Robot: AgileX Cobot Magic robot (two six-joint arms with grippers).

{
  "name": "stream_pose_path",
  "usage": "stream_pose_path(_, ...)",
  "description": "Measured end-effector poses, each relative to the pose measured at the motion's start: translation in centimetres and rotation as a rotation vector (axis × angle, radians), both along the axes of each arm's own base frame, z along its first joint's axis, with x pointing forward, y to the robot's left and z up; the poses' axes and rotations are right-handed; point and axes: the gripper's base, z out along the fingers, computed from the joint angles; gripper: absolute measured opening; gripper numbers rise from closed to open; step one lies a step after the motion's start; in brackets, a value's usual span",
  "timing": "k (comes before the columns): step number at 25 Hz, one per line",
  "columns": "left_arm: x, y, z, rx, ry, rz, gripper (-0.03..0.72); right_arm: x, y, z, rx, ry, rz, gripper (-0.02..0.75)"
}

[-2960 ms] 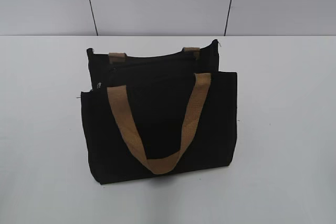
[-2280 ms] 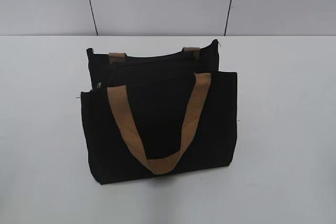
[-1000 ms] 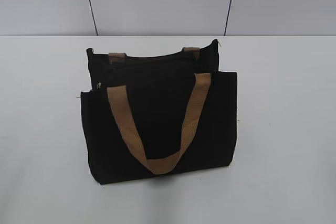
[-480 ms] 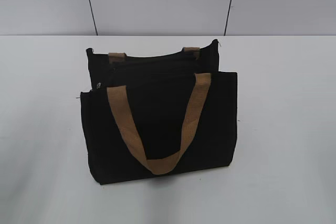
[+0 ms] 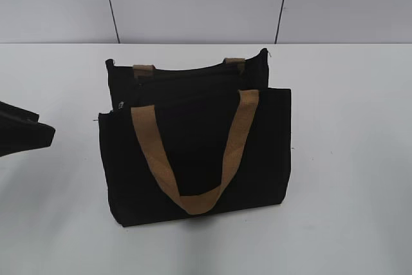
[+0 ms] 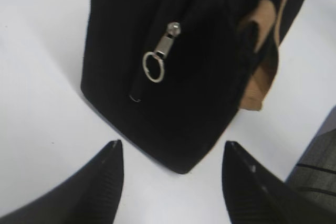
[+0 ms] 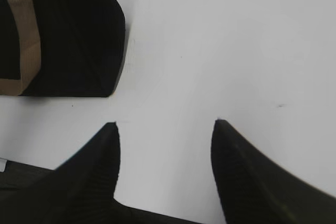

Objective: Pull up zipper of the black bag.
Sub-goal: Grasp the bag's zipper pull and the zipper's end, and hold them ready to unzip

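A: Starting at the left edge, what's there?

B: The left pincer [image 5: 26, 134] shows as a dark shape poking in over the white bench [image 5: 360, 159], apart from the bag. From its own wrist camera the left pincer [image 6: 170, 153] is released, both black fingers [image 6: 100, 182] spread wide with bare bench between them, nothing gripped.

A: And what is it facing?

B: The end of the black bag [image 6: 184, 77]. The zipper [image 6: 161, 51] runs along that end, and its silvery pull tab hangs down with a small metal ring at the bottom. The tab is above and between the spread fingertips, not touching either one.

A: Moving to the middle?

B: The black bag [image 5: 193, 152] stands on the bench, roughly centered. A tan handle [image 5: 193, 159] loops down over its front panel, and the second handle's tan ends [image 5: 143, 68] show at the back edge. In the exterior view the zipper's pull is only a tiny pale speck near the bag's upper left corner [image 5: 121, 103].

A: And the right side?

B: The right pincer [image 7: 165, 124] appears only in its wrist view, also released, fingers spread over bare bench. A corner of the bag [image 7: 79, 35] lies at upper left there, just beyond the left fingertip [image 7: 102, 156], not touching it.
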Motion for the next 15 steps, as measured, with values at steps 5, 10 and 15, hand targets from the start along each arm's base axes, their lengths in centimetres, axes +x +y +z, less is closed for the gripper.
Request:
stream_pose_path(5,2.2,0.5,-2.8,0.004,-0.049,-0.144,0.379,0.2,0.0,0.2,-0.005,-0.001,0.009,0.433)
stream_pose_path(10,3.7,0.3,-4.9,0.032,-0.197,-0.276,0.384,0.2,0.0,0.2,-0.005,-0.001,0.009,0.433)
stream_pose_path(15,4.7,-0.2,-6.2,0.029,-0.26,-0.311,0.442,0.2,0.0,0.2,-0.006,-0.001,0.009,0.433)
